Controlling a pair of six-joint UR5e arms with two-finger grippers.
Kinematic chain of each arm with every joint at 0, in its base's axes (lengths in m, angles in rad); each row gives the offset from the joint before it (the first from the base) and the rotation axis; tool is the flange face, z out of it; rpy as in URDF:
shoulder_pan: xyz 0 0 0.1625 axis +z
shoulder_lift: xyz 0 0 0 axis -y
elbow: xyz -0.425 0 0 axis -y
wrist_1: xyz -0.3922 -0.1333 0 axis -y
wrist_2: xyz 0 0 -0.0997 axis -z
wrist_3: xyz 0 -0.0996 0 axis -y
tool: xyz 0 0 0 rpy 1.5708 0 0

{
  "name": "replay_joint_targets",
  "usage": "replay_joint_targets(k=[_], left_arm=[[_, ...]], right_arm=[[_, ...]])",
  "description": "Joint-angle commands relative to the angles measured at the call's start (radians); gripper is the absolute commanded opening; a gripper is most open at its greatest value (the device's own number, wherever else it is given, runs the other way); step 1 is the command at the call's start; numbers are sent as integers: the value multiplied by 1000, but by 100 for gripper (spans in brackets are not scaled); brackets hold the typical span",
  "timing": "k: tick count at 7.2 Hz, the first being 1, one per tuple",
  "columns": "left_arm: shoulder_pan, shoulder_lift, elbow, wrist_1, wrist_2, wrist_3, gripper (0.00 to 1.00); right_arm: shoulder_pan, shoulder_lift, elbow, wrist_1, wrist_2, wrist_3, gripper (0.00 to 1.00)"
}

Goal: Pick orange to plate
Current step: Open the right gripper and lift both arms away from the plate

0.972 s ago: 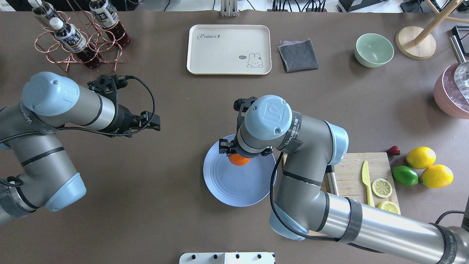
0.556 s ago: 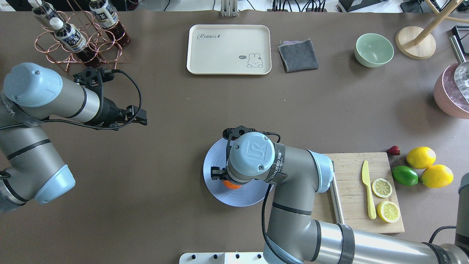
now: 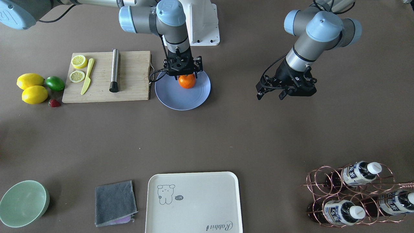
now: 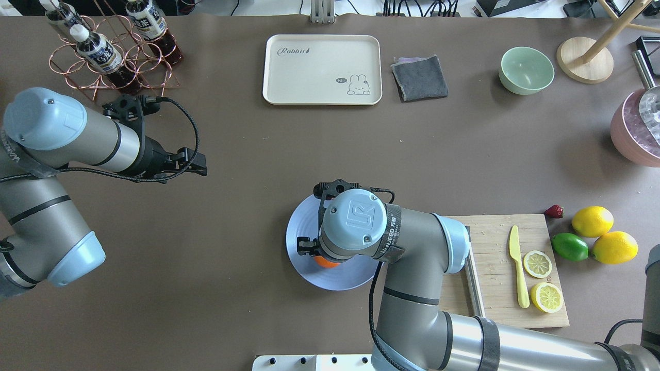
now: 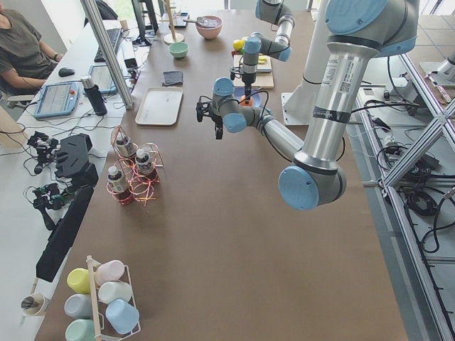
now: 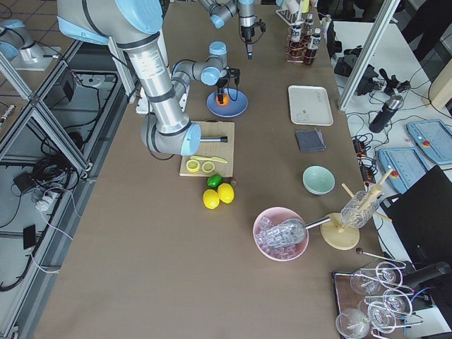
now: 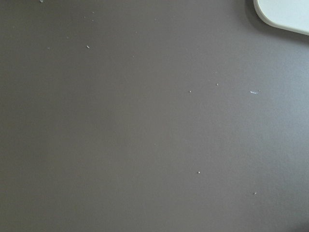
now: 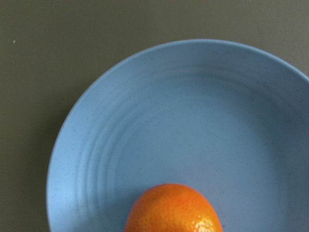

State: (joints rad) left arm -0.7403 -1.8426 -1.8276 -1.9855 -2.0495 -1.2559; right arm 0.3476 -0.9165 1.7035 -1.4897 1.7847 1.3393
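Observation:
The orange (image 3: 187,81) sits low over the robot-side part of the periwinkle plate (image 3: 182,100), directly under my right gripper (image 3: 186,76), whose fingers are opening from the orange's sides. In the overhead view only a sliver of the orange (image 4: 324,262) shows beneath the right wrist, above the plate (image 4: 309,221). The right wrist view has the orange (image 8: 174,210) at its bottom edge over the plate (image 8: 193,121); no fingers show there. My left gripper (image 3: 271,94) hangs open over bare table well to the plate's side, holding nothing.
A wooden cutting board (image 3: 132,81) with lemon slices, a yellow knife and a steel rod lies beside the plate. Two lemons (image 3: 30,87), a lime and a strawberry lie past it. Across the table are a cream tray (image 3: 194,200), grey cloth, mint bowl (image 3: 22,202) and bottle rack (image 3: 352,194).
My right arm carried the orange from the plate's far part toward the robot-side part and lowered it. The left arm drew back to the left, then held still.

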Motion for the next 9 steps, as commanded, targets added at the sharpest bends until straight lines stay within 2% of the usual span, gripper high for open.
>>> replay_joint_targets(k=[1,3,5,6,7,8,9], left_arm=[[-115,22,14,34,-122,141,97],[-315,127,18,118,-239,505,97],[-538,207,83,210,-364,892,97],[-647,238,114,274,-385,1094,97],[-747,241,138,407,-390,1303,97],[-804,243,140,553,-382,1448,97],[-835,279,142,595,-348,1518,97]], right_arm=[[113,-83,80,-3,91,-70,100],[354,-218,157,-33,268,-296,100],[509,-414,183,-31,332,-641,100],[600,-502,174,-30,352,-816,100],[719,-583,162,-35,379,-997,100],[837,-638,101,-27,463,-1164,100],[932,-686,50,-26,487,-1344,100]])
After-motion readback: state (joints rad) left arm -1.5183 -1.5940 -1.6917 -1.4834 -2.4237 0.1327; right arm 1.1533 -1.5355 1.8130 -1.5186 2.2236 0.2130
